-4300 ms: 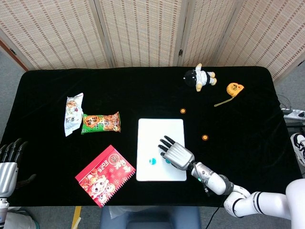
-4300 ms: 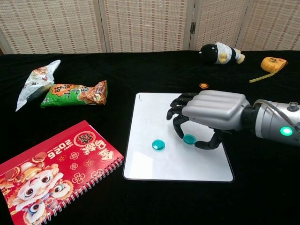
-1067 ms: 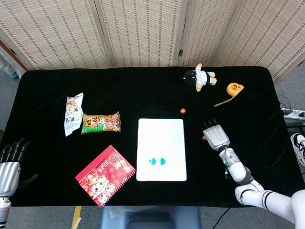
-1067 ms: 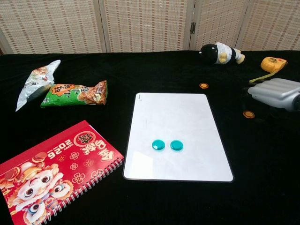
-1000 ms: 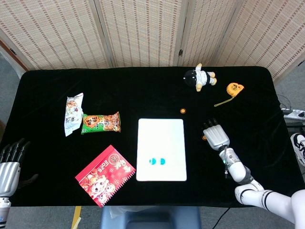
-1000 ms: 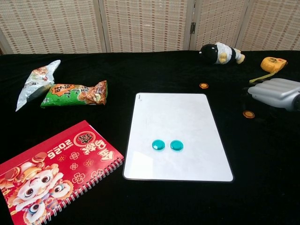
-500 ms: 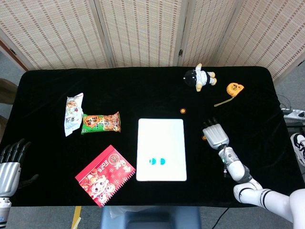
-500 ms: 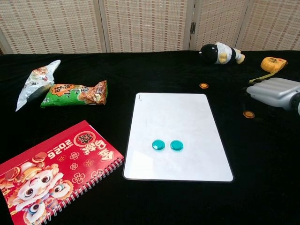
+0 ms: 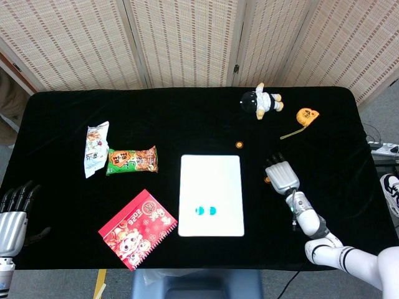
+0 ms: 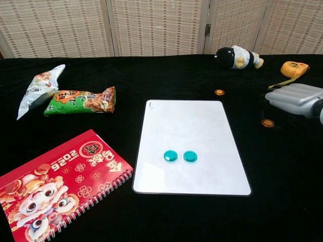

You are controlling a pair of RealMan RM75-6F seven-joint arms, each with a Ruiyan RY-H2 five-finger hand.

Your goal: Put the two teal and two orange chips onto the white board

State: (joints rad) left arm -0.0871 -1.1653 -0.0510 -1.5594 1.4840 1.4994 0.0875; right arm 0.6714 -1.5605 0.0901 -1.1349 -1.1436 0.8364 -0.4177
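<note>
The white board (image 9: 211,180) (image 10: 187,126) lies mid-table, and two teal chips (image 9: 199,210) (image 9: 212,210) sit side by side on its near half, also visible in the chest view (image 10: 170,156) (image 10: 190,156). One orange chip (image 9: 239,144) (image 10: 219,92) lies on the black cloth beyond the board's far right corner. The other orange chip (image 9: 267,180) (image 10: 267,122) lies right of the board, just beside my right hand (image 9: 282,176) (image 10: 295,99). That hand rests palm down with its fingers extended and holds nothing. My left hand (image 9: 12,215) hovers empty at the table's near left edge, fingers apart.
A white snack bag (image 9: 95,148) and a green-orange snack bag (image 9: 131,160) lie at the left. A red spiral notebook (image 9: 137,228) sits left of the board. A small doll (image 9: 262,101) and an orange tape measure (image 9: 305,116) are at the far right.
My right hand left the second teal chip on the board, then moved right to the near orange chip. Over the last second it has barely shifted.
</note>
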